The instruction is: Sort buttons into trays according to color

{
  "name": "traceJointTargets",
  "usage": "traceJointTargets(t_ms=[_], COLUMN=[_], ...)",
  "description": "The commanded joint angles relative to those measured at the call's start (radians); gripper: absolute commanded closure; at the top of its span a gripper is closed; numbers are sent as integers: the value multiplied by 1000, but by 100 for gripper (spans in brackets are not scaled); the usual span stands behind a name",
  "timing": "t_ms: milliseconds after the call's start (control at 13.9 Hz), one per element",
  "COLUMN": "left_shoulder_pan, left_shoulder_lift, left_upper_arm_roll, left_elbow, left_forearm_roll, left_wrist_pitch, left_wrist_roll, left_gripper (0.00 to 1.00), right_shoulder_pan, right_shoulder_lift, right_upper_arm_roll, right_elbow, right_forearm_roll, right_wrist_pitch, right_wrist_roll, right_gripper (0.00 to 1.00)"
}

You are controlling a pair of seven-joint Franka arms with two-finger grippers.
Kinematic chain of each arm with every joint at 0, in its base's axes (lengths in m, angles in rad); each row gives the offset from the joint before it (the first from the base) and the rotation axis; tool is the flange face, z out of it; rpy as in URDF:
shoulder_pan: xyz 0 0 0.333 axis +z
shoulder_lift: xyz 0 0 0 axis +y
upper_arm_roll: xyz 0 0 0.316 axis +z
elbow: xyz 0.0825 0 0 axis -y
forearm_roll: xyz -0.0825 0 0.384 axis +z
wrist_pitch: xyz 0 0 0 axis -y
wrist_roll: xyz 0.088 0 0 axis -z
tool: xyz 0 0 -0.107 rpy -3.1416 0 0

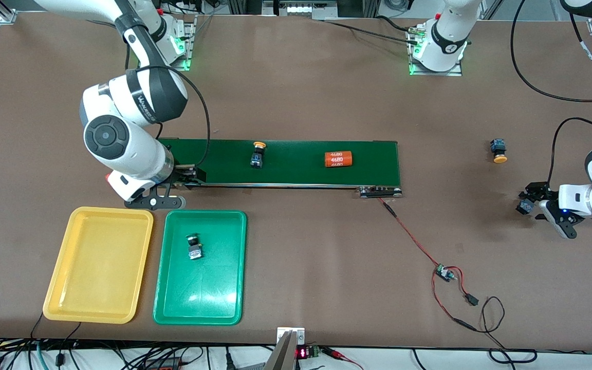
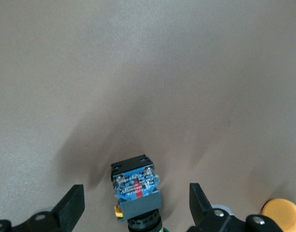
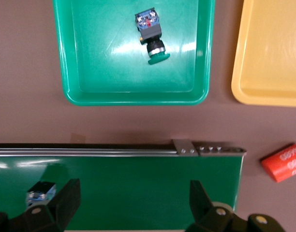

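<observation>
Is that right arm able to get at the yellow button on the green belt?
Probably yes: the right gripper hangs open over the belt's end, and nothing stands between it and the yellow button.

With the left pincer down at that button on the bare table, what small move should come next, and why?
Probably close the left pincer on the button. In the left wrist view the button lies between the two open fingers, and a green cap edge seems to show under its body. Once gripped, it could go onto the belt toward the green tray. The right pincer waits open over the belt.
</observation>
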Motion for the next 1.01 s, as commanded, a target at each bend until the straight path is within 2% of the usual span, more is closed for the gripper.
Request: traceJointTargets(t_ms=[0,216,288,505,649,937], left_shoulder_pan=[16,23,25,25,33,30], left_shoulder_lift=[20,14,12,9,4,-104], left_upper_arm_roll=[-8,-8,-8,-8,-8,-27], left_elbow=[10,-12,-13,-13,-18,-93], left_forearm_roll=[5,-1,-4,-4,-4,-5], left_wrist_pitch=[12,41,43,38,34,12], left_wrist_roll=[44,125,127,127,128,105], left_gripper=[7,15,24,76,99,100], right_shoulder_pan=[17,66,86,119,136,159], right_shoulder_lift=[-32,-40,-51,-69,-68,-66], right_upper_arm_roll=[0,0,0,0,0,6], right_elbow=[-48,-85,-108,-180,-199,-248], right_forearm_roll=[18,12,12,10,9,4], right_wrist_pitch=[3,34,55,129,150,198], right_wrist_roll=[107,122,127,208,211,213], right_gripper=[0,0,0,0,0,0])
